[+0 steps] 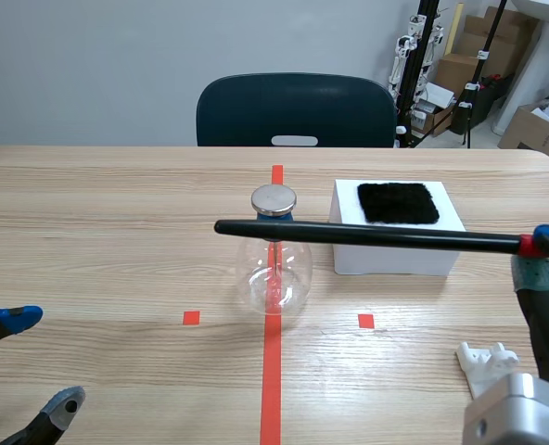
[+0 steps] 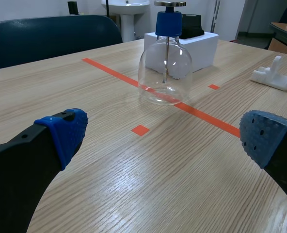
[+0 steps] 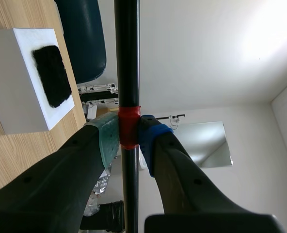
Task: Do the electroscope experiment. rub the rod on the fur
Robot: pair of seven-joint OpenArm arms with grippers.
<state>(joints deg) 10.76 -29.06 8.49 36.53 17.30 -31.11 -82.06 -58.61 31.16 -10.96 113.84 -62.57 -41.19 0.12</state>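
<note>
My right gripper (image 1: 540, 252) is shut on a long black rod (image 1: 367, 237) at its red tape band (image 3: 128, 127). The rod lies level above the table, its free end over the electroscope, a clear glass flask (image 1: 274, 278) with a blue stopper and a metal disc (image 1: 274, 199) on top. The black fur patch (image 1: 398, 202) lies on a white box (image 1: 395, 252), just beyond the rod. In the right wrist view the fur (image 3: 51, 75) is beside the rod (image 3: 127, 58). My left gripper (image 1: 33, 362) is open low at the near left, with the flask (image 2: 165, 68) well ahead of it.
A white plastic rod stand (image 1: 486, 360) rests on the table near my right arm, also seen in the left wrist view (image 2: 275, 77). A dark blue chair (image 1: 295, 111) stands behind the far table edge. Boxes and tripods fill the room's back right.
</note>
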